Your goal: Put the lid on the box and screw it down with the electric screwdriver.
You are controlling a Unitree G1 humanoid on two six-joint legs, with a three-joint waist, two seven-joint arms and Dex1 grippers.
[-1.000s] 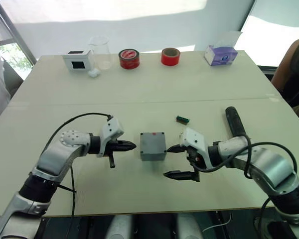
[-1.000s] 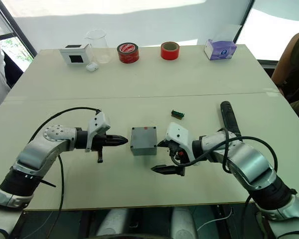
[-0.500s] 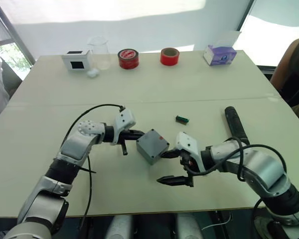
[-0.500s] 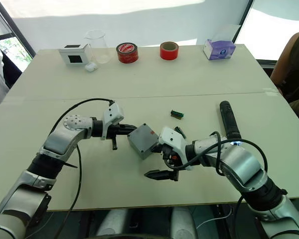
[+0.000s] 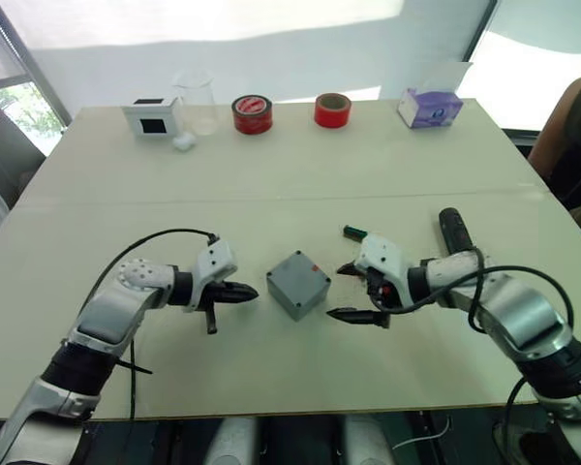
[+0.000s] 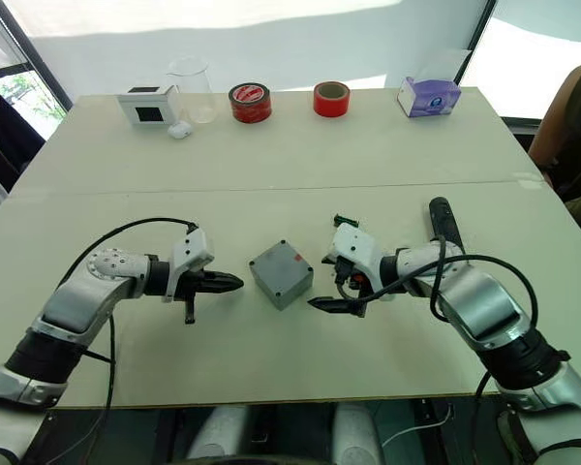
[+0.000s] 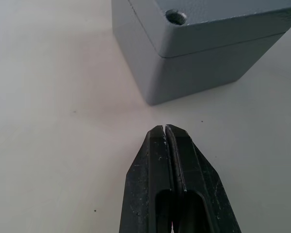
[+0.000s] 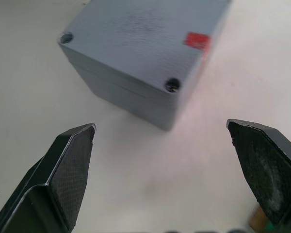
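The small grey plastic square box sits on the pale desk, turned corner-on, between the two grippers and touching neither. Its flat grey plastic lid is seated on top, a seam line showing round the body in both wrist views. Open screw holes show at the visible lid corners; whether any screw sits in them cannot be told. A small red mark lies on the top face near one corner; no writing can be read on it.

The left gripper, jaws pressed together, rests low over the desk with its tip just beside the box's left corner. The right gripper has its jaws spread wide and empty, aimed at the box's right side, near but apart. Bare desk lies in front of the box up to the near edge.

Beyond the right gripper a small green object lies on the desk. The long black cylindrical electric screwdriver lies flat to the right, partly behind the right arm.

Along the far edge stand a white box with a black square face, a clear plastic beaker, two red tape rolls and, and a purple tissue box. Their labels are unreadable.
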